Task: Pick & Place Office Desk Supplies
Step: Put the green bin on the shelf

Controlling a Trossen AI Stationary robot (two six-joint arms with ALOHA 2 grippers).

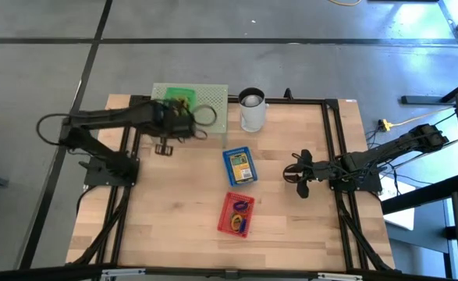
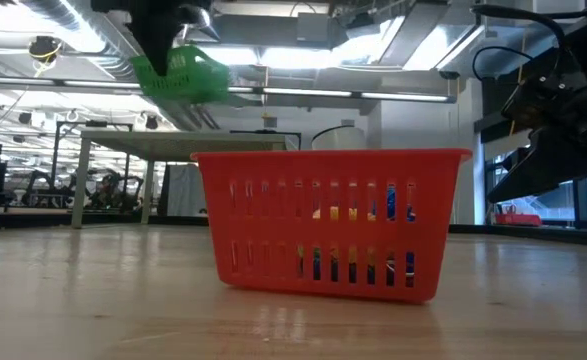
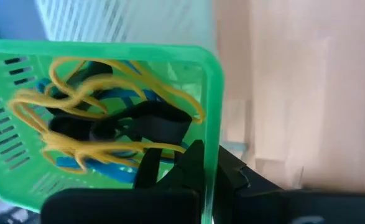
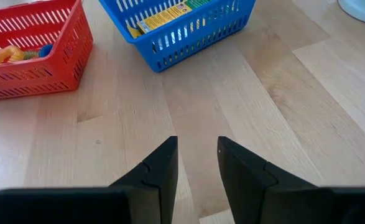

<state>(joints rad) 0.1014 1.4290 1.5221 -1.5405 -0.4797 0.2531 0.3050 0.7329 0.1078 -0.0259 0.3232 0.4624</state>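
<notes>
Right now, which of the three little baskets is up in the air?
The green basket, held by the left fingers clamped on its rim, rubber bands inside. The red basket and blue basket both sit on the table.

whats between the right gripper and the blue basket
Only bare wooden table lies between the right gripper and the blue basket, as the right wrist view shows.

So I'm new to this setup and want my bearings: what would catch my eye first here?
The left end effector holds a green basket lifted off the table at the far left, shut on its rim, with yellow and blue rubber bands tangled inside. Mid-table sit a blue basket of yellow card packs and, nearer the front, a red basket. The right end effector waits partly open over bare wood at right.
</notes>
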